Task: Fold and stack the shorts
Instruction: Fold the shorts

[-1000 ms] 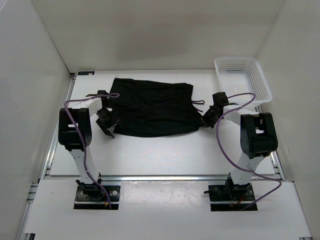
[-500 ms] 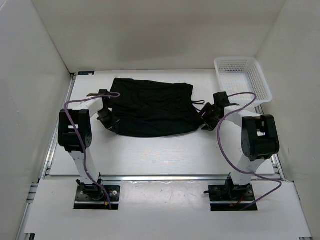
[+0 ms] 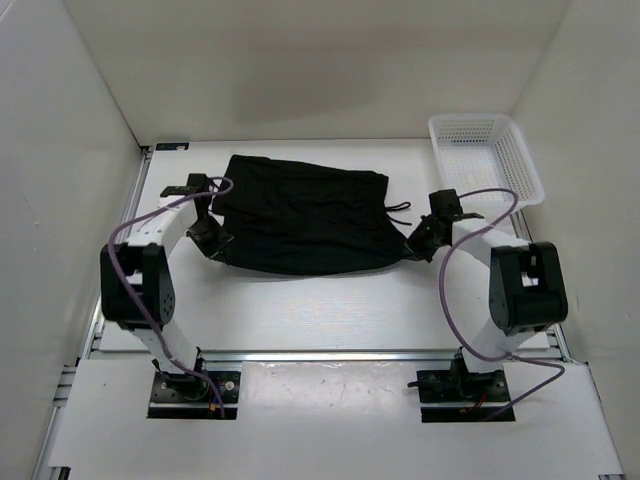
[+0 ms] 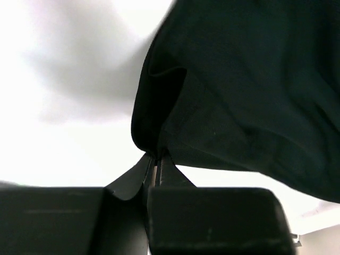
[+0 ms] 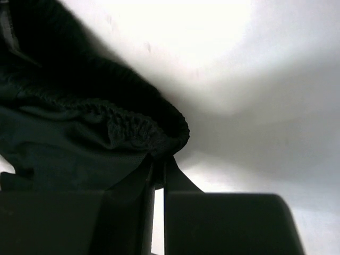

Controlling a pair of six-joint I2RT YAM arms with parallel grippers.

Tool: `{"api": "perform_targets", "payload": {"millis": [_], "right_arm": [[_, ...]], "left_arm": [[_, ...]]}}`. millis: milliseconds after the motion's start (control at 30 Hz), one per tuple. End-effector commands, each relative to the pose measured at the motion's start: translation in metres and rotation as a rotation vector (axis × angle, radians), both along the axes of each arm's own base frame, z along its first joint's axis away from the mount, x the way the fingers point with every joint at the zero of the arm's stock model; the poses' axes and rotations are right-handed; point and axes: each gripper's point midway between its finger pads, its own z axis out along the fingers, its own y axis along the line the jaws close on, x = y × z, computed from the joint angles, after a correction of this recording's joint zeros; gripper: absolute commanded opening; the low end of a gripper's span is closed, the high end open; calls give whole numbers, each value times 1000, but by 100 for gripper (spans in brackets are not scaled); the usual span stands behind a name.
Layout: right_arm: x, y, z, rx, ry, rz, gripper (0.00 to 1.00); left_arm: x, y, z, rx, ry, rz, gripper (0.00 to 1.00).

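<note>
The black shorts lie spread across the middle of the table, with the drawstring poking out at their right edge. My left gripper is shut on the near left corner of the shorts, and the cloth bunches at its fingertips. At the right edge, my right gripper is shut on the gathered waistband, which folds over the tips of that gripper. Both pinched corners look slightly raised off the table.
A white mesh basket stands at the back right corner of the table. White walls enclose the table on three sides. Both arm bases sit on the rail at the near edge.
My left gripper went from open at the near left corner of the shorts to shut on it. Both arms have risen a little, and the gripped edges are pulled slightly up.
</note>
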Motion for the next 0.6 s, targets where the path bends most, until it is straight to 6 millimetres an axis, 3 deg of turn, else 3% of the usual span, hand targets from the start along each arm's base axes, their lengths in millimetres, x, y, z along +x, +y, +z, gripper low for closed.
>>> {"api": "perform_targets", "payload": {"millis": [0,200,233,333,433,533,567], "right_arm": [[-33,-10,19,-47,-14,51,0],[-101,-23,26,-67,3,65,0],[-117,-26,20,-71,29,66,0],[-142,-31,26,-73,22,74,0],[-165,-34,31,-74,26,74,0],[-176,-34,41,-59,12,68,0],[-178,-33,48,-45,5,60,0]], "left_arm": [[-19,6,45,29,-99,24,10],[-74,11,48,42,-86,75,10],[-89,12,47,40,-86,87,10],[-108,12,54,34,-110,108,10],[-116,13,68,28,-161,109,10],[-99,15,97,37,-254,115,10],[-83,16,113,44,-292,109,10]]}}
